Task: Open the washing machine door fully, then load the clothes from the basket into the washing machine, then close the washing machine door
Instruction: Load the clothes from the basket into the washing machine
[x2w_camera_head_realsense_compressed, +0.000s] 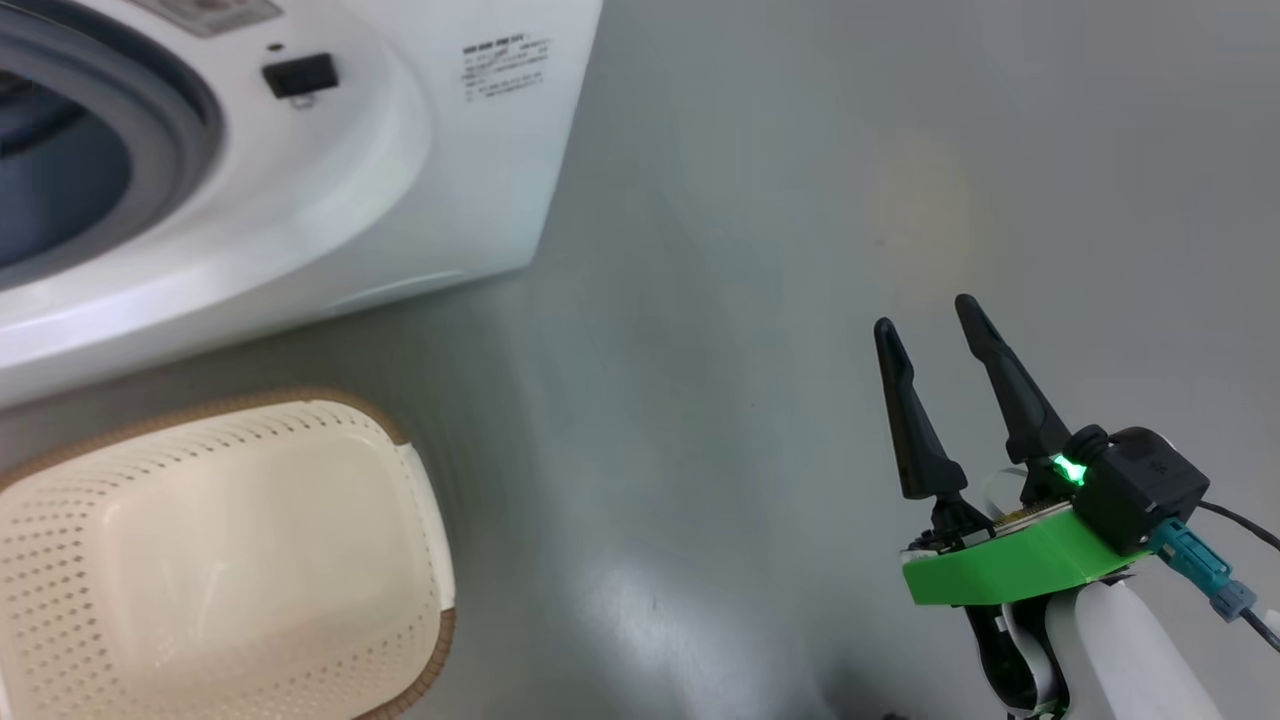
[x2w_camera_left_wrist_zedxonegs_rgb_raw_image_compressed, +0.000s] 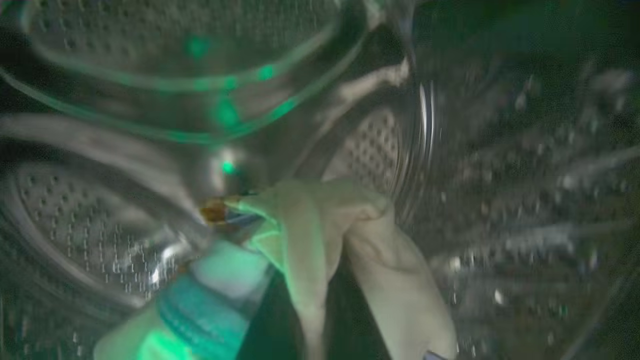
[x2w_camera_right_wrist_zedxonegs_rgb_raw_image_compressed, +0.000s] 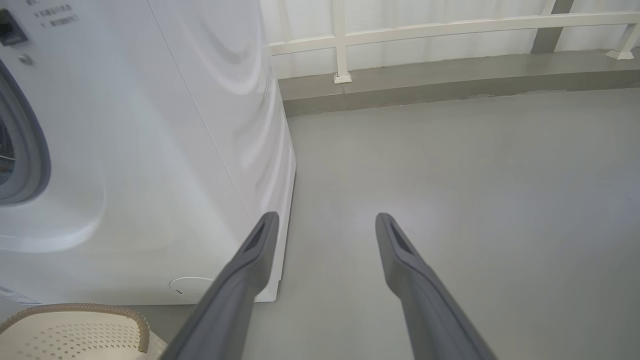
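In the left wrist view my left gripper is inside the steel perforated drum (x2w_camera_left_wrist_zedxonegs_rgb_raw_image_compressed: 500, 200), shut on the clothes. A cream garment (x2w_camera_left_wrist_zedxonegs_rgb_raw_image_compressed: 320, 240) drapes over the fingers and hides them. A blue and orange-brown scrap (x2w_camera_left_wrist_zedxonegs_rgb_raw_image_compressed: 220, 214) peeks out beside it. The washing machine (x2w_camera_head_realsense_compressed: 330, 200) stands at the upper left with its grey rubber ring (x2w_camera_head_realsense_compressed: 185, 130) exposed; its door is out of view. The cream basket (x2w_camera_head_realsense_compressed: 300, 402) sits on the floor below it, with nothing visible inside. My right gripper (x2w_camera_head_realsense_compressed: 925, 313) hangs open over bare floor to the right, fingers (x2w_camera_right_wrist_zedxonegs_rgb_raw_image_compressed: 270, 225) wide apart and holding nothing.
Grey floor (x2w_camera_head_realsense_compressed: 750, 300) stretches right of the machine's side panel (x2w_camera_right_wrist_zedxonegs_rgb_raw_image_compressed: 150, 150). The basket's brown rim (x2w_camera_right_wrist_zedxonegs_rgb_raw_image_compressed: 100, 310) lies near my right fingers' left side. A white railing (x2w_camera_right_wrist_zedxonegs_rgb_raw_image_compressed: 450, 30) on a raised step (x2w_camera_right_wrist_zedxonegs_rgb_raw_image_compressed: 450, 85) bounds the far end.
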